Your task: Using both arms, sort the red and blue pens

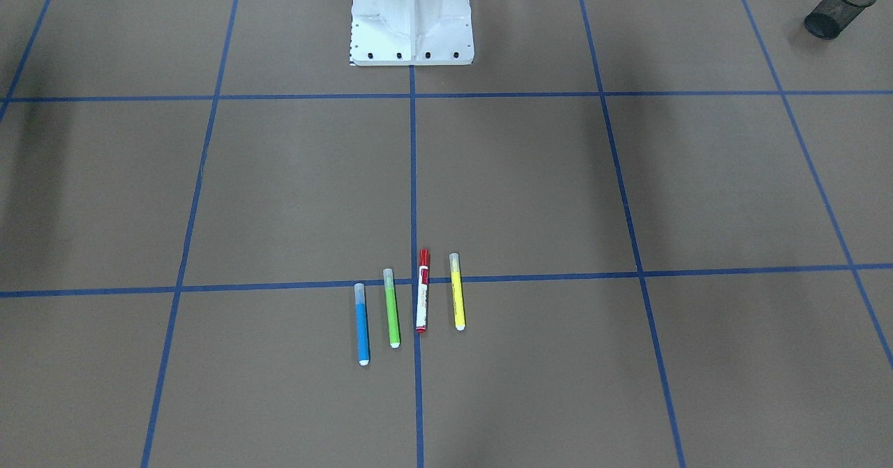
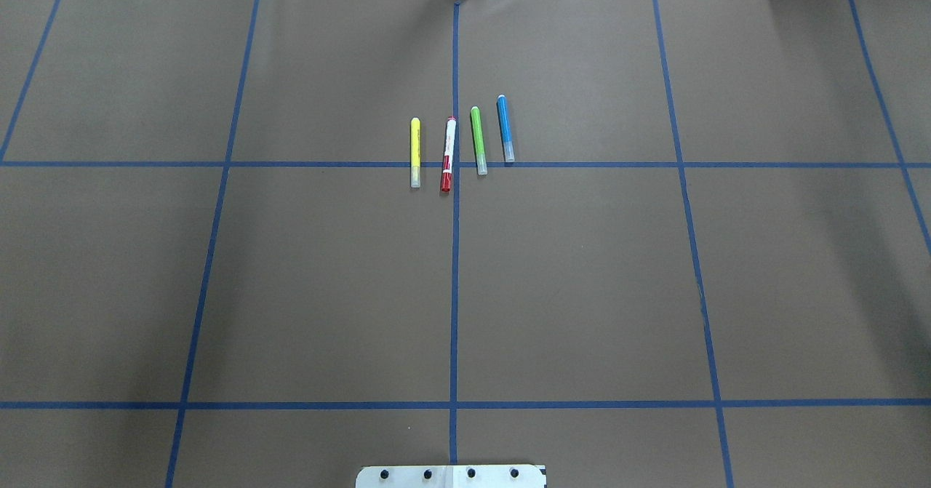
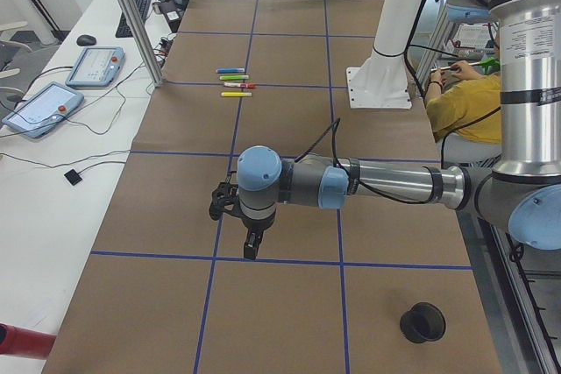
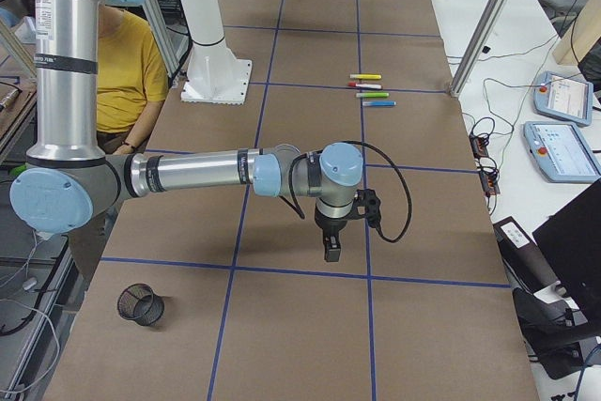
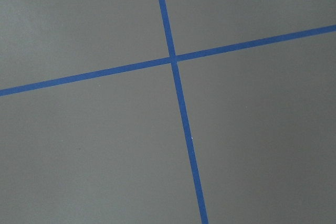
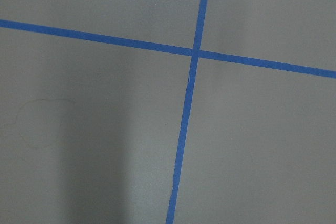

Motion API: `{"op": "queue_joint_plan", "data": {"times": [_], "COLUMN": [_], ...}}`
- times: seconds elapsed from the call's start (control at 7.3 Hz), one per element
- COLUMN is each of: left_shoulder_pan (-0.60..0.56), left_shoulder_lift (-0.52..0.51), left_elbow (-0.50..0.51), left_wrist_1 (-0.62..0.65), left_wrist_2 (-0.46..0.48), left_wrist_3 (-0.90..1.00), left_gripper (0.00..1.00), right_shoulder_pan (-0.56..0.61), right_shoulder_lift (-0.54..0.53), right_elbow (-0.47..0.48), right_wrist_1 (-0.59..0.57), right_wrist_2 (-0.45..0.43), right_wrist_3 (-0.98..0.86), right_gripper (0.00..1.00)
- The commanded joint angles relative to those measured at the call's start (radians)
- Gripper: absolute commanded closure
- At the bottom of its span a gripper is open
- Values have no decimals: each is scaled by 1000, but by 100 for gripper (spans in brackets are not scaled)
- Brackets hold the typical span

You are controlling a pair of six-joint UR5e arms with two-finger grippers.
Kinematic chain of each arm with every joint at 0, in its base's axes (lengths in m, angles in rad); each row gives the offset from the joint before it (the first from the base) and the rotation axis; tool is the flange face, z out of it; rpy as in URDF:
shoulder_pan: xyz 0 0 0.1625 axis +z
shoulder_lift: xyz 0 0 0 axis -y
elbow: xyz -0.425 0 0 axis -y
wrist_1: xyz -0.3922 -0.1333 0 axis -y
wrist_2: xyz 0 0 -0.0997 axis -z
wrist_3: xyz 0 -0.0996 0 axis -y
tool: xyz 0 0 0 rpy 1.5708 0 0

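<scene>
Lying flat on the matte brown paper of the bench (image 1: 279, 189), four slim cylindrical markers sit side by side well out in front of the white metal pedestal (image 1: 411, 21), all roughly parallel and close together without touching. The red pen (image 1: 423, 291), with a white barrel, red label and glossy red cap, rests along the blue tape line (image 1: 413, 175) that runs straight out from the pedestal, its cap end towards the pedestal. The blue pen (image 1: 361, 323), bright blue with a clear cap and a rounded white tip, is the outermost marker on the pedestal's right, its clear cap nearer the pedestal. A lime-green marker (image 1: 392, 308) lies between these two, and a yellow marker (image 1: 457, 291) lies on the pedestal's left, just beside the red pen.

Far off to the pedestal's left, the left arm (image 3: 386, 186), a smooth silver tube with pale blue joint caps, reaches level over the bench, its black left fingers (image 3: 251, 247) pointing down above a tape crossing. The right arm (image 4: 197, 174) mirrors this far off to the pedestal's right, its right fingers (image 4: 331, 249) also pointing down. Whether either pair is released or clenched I cannot tell.

A black mesh cup (image 4: 140, 305) stands upright near the right arm.
</scene>
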Motion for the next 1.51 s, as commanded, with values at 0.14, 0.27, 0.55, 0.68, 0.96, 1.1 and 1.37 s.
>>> {"op": "queue_joint_plan", "data": {"times": [0.14, 0.27, 0.55, 0.68, 0.96, 1.1, 1.37], "left_shoulder_pan": [0, 0, 0, 0, 8, 6, 8], "left_shoulder_lift": [-2, -3, 0, -5, -46, -51, -52], "left_elbow": [-8, -17, -15, -17, -8, 1, -6], "left_wrist_1": [-3, -3, -45, -50, -42, -39, -47], "left_wrist_2": [0, 0, 2, 2, -3, -46, -86], "left_wrist_3": [1, 4, 3, 3, -4, -8, 1], "left_gripper": [0, 0, 0, 0, 0, 0, 0], "right_shoulder_pan": [1, 1, -1, -1, -1, -1, -10], "right_shoulder_lift": [0, 0, -3, 6, 29, 32, 80], "right_elbow": [6, 43, 43, 48, 34, 28, 20], "right_wrist_1": [0, 0, 0, 2, 37, 41, 63], "right_wrist_2": [0, 2, 2, 0, 29, 34, 46], "right_wrist_3": [-1, -4, -1, 2, 8, 5, 7], "right_gripper": [1, 1, 1, 1, 1, 1, 1]}}
